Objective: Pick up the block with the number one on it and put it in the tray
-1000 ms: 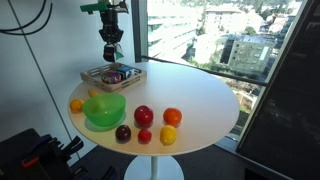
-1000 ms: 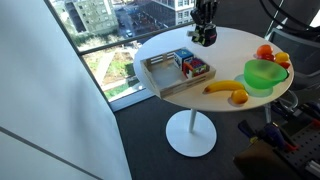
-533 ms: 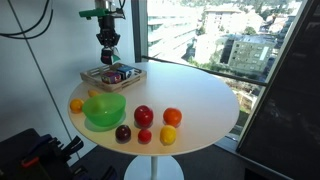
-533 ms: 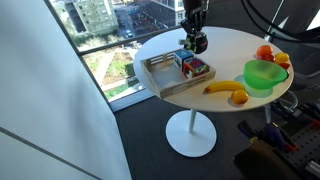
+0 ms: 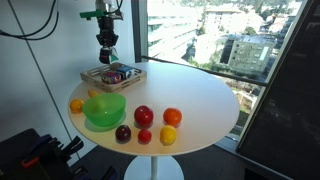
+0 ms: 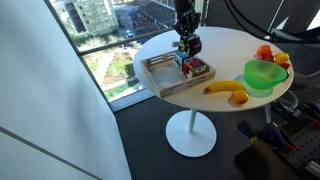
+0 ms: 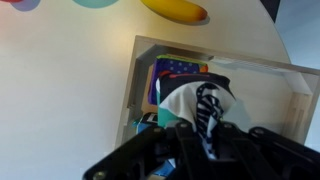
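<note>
White round counter (image 5: 205,90): 5 round fruits (image 5: 143,116) cluster by its near edge, then a green bowl (image 6: 262,73), a banana (image 6: 228,91) between it and the tray (image 6: 163,73). Farther back, close to the rim by the window (image 5: 220,45), the light-wood tray holds coloured blocks (image 6: 196,68) at 1 end; the other end is bare wood. Above it, dark fingers (image 7: 150,152) pinch the block (image 7: 203,105), pale face with dark marks.

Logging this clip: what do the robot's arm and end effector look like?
The end effector is black and chunky, ending in two dark fingers that look blurred in the wrist view. Above it, in an exterior view, sits a green-and-black mount. The visible arm link is dark too. Thin black cables loop nearby. No markings are readable.
</note>
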